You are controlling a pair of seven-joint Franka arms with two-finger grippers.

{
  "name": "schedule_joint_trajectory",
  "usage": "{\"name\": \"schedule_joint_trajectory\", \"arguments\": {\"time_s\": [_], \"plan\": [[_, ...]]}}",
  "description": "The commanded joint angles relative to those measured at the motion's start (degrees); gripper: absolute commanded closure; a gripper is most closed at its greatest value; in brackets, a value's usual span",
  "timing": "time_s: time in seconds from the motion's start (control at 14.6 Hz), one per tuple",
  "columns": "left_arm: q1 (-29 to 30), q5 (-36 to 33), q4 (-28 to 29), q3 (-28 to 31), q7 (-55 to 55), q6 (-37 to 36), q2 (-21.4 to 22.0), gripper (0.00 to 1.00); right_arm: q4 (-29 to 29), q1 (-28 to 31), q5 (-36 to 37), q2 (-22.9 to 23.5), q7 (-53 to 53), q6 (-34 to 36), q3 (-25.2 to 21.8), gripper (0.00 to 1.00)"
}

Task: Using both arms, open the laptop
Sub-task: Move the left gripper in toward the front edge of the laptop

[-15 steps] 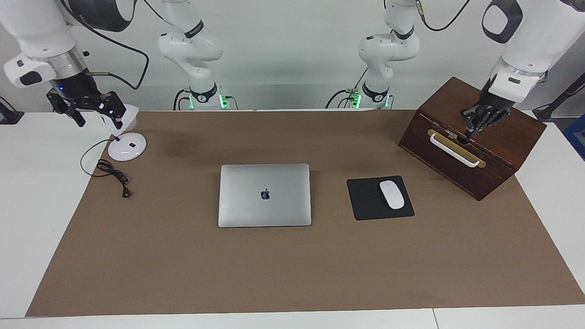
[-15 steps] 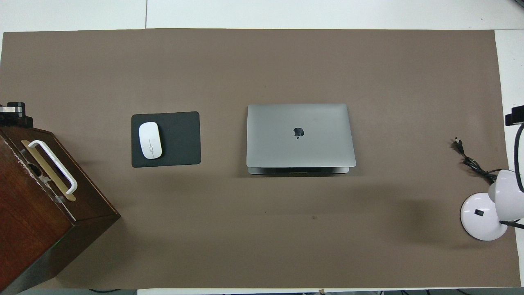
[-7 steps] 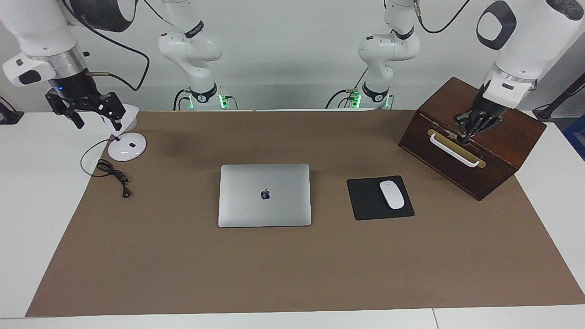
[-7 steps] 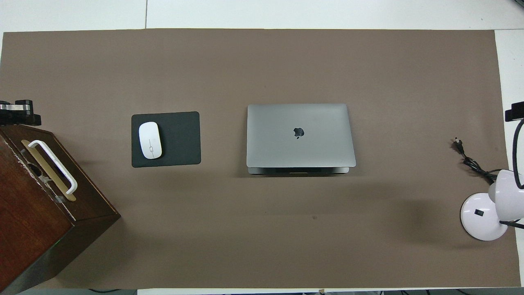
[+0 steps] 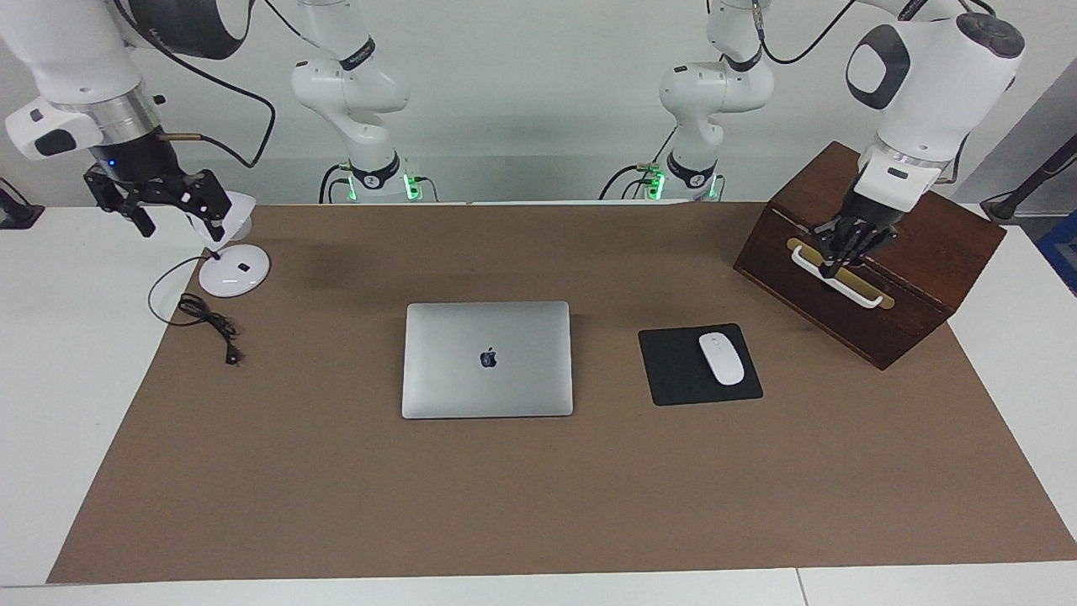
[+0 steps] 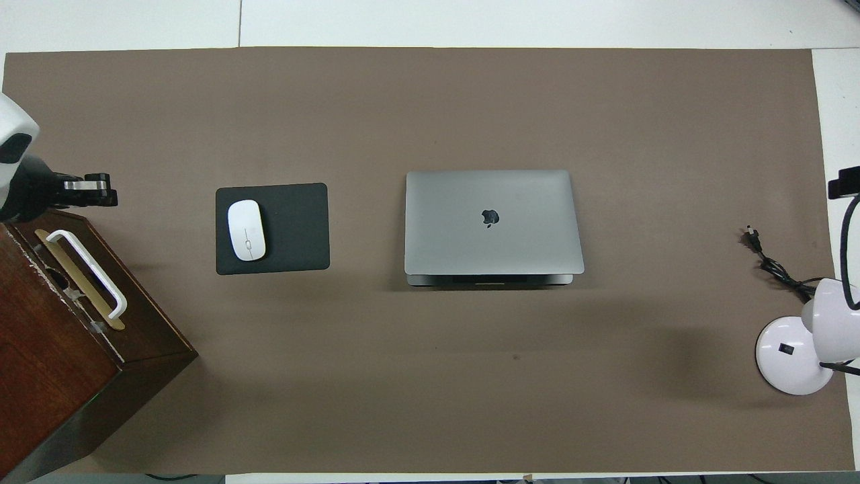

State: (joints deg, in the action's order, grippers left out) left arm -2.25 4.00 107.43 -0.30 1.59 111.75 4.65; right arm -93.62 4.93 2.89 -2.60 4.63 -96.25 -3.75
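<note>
Silver laptop (image 5: 487,359) shut, edges unobstructed; left hand (image 5: 833,263) pressed together above box (image 5: 917,278); right hand (image 5: 160,202) open.

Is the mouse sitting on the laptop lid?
No, the mouse lies on the black mouse pad beside the closed laptop, toward the left arm's end of the table.

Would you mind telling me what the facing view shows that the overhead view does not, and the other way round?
Only the facing view shows both arm bases and the right gripper up beside the lamp; both views show the left gripper, shut, over the wooden box by its white handle. Only the overhead view shows the laptop's edge that faces the robots, with its base showing under the closed lid. Both show the closed laptop, the white mouse on the black mouse pad, the box, the lamp and its cable.
</note>
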Motion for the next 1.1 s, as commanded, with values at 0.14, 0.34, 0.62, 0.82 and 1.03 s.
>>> {"name": "schedule_joint_trajectory", "arguments": {"time_s": [0.14, 0.34, 0.62, 0.82, 1.03], "plan": [[-2.4, 0.9, 11.1, 0.6, -0.4, 10.0, 5.7, 1.00, -2.1, 0.4, 0.0, -1.4, -0.9, -1.5, 0.4, 0.00], [-4.2, 0.9, 17.4, 0.6, -0.7, 16.8, 8.4, 1.00, -2.1, 0.5, 0.0, -1.4, -0.8, -1.6, 0.4, 0.00], [-7.2, 0.9, 27.7, 0.6, -0.5, 28.1, 12.4, 1.00, -2.1, 0.5, 0.0, -1.4, -0.9, -1.7, 0.4, 0.00], [-9.3, 1.0, 32.9, 0.6, 0.1, 34.7, 13.7, 1.00, -2.1, 0.4, 0.0, -1.4, -0.9, -2.3, 0.4, 0.00], [-13.4, 1.0, 39.4, 0.6, 2.3, 44.6, 13.7, 1.00, -2.1, 0.8, 0.0, -1.4, -0.7, -2.0, 0.4, 0.00]]}}
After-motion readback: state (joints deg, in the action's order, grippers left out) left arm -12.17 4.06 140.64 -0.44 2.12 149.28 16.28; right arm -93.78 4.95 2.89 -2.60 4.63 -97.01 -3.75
